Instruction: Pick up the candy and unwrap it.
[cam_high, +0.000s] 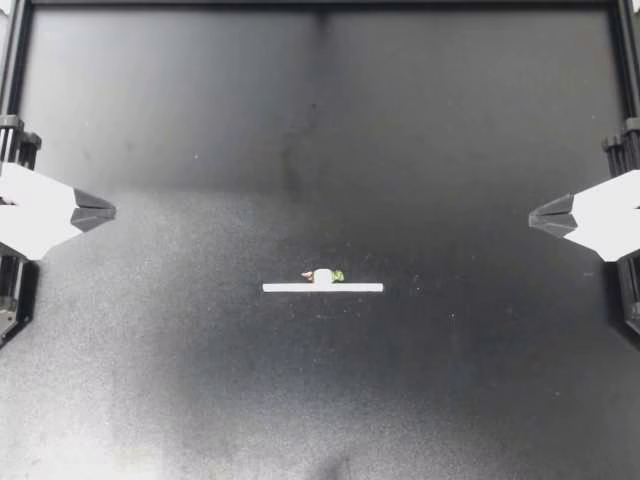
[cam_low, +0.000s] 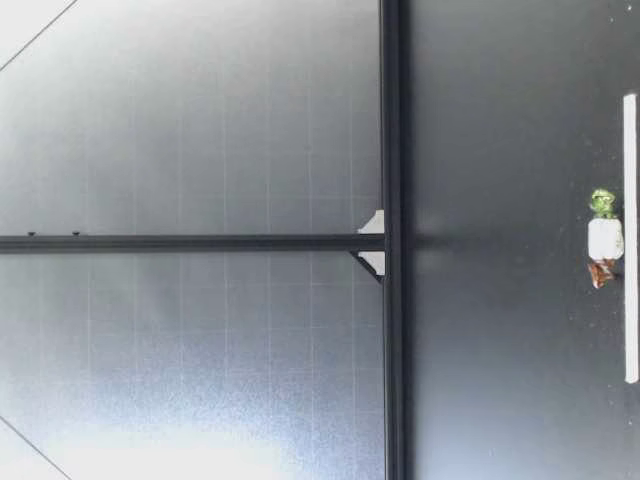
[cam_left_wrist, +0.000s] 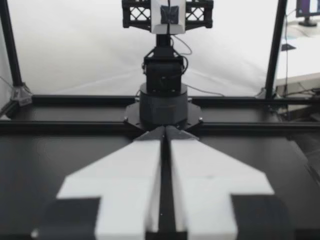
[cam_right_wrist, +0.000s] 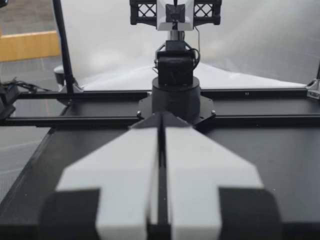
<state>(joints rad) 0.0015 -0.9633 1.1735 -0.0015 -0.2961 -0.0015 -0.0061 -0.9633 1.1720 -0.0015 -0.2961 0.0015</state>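
Top view, candy (cam_high: 323, 275) beside white strip (cam_high: 360, 287), left pincer (cam_high: 112, 211), right pincer (cam_high: 532, 214) pressed together, edge-cropped.

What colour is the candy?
The candy is white, with one green end and one reddish-brown end; the low view shows it best.

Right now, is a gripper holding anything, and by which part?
Nothing is held: my left gripper and my right gripper are shut, empty, far from the candy.

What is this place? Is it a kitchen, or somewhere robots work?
Probably a robot test bench in a lab, not a kitchen. A left gripper and a right gripper sit at the two sides of a bare black table, and one candy lies beside a white strip.
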